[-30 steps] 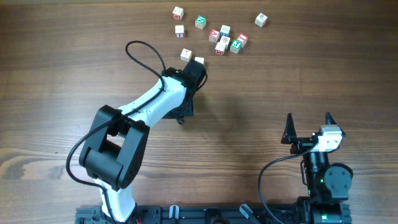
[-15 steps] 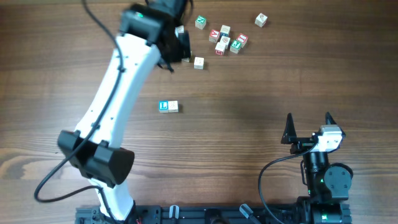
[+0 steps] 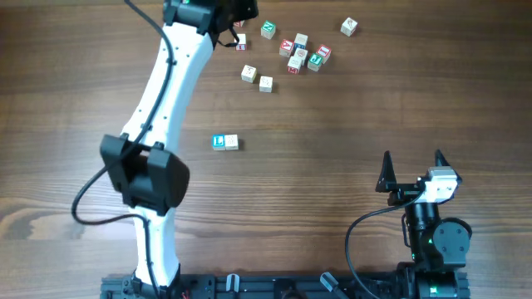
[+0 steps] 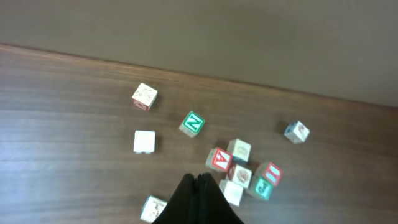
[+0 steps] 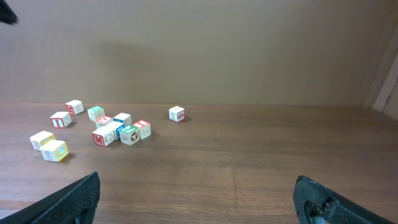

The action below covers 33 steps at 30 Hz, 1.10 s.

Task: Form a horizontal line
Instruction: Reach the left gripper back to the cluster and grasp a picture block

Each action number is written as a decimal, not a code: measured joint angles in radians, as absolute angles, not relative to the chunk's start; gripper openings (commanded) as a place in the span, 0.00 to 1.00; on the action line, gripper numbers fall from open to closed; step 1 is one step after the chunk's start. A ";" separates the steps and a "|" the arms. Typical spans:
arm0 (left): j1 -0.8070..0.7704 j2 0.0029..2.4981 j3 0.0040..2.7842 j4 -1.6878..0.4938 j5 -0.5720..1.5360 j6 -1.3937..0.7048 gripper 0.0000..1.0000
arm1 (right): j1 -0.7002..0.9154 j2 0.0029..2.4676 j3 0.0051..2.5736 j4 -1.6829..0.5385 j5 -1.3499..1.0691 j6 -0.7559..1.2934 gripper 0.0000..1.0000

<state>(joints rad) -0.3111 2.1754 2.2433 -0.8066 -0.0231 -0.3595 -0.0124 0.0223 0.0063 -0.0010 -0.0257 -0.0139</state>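
The horizontal line [image 3: 225,142] is a short row of two cubes at mid-table, a blue-faced "L" and a pale one, edge to edge. My left gripper [image 3: 240,17] is shut and empty, raised over the far-edge loose cubes. In the left wrist view its tips [image 4: 198,181] hang above a cluster of red and green cubes [image 4: 239,169], between them and a pale cube [image 4: 152,208]. My right gripper [image 3: 413,169] is open and empty at the near right; its fingers frame bare table [image 5: 199,205].
Loose cubes lie at the far side: a green "N" [image 3: 268,30], a cluster [image 3: 303,55], a lone cube [image 3: 349,26], two pale cubes [image 3: 248,74] [image 3: 265,83]. The right wrist view shows them far off [image 5: 118,132]. A wall backs the table.
My left arm swung from mid-table to the far edge, leaving the blue "L" and pale cube side by side. It then shifted further back, uncovering a pale cube. Right arm still.
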 measured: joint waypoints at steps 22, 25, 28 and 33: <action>-0.399 2.344 2.058 -0.913 0.080 -0.278 0.48 | -0.012 0.022 0.006 -0.001 -0.026 -0.014 1.00; -0.400 2.344 2.012 -0.876 0.080 -0.276 0.44 | -0.012 0.022 0.006 -0.001 -0.026 -0.014 1.00; -0.405 2.344 1.973 -0.837 0.080 -0.274 0.44 | -0.012 0.022 0.006 -0.001 -0.026 -0.014 1.00; -0.413 2.344 1.938 -0.795 0.078 -0.274 0.48 | -0.012 0.022 0.006 -0.001 -0.026 -0.014 1.00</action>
<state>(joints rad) -0.4126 2.3444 1.9381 -0.7952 0.0776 -0.2741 -0.0124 0.0223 0.0063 -0.0006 -0.0257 -0.0139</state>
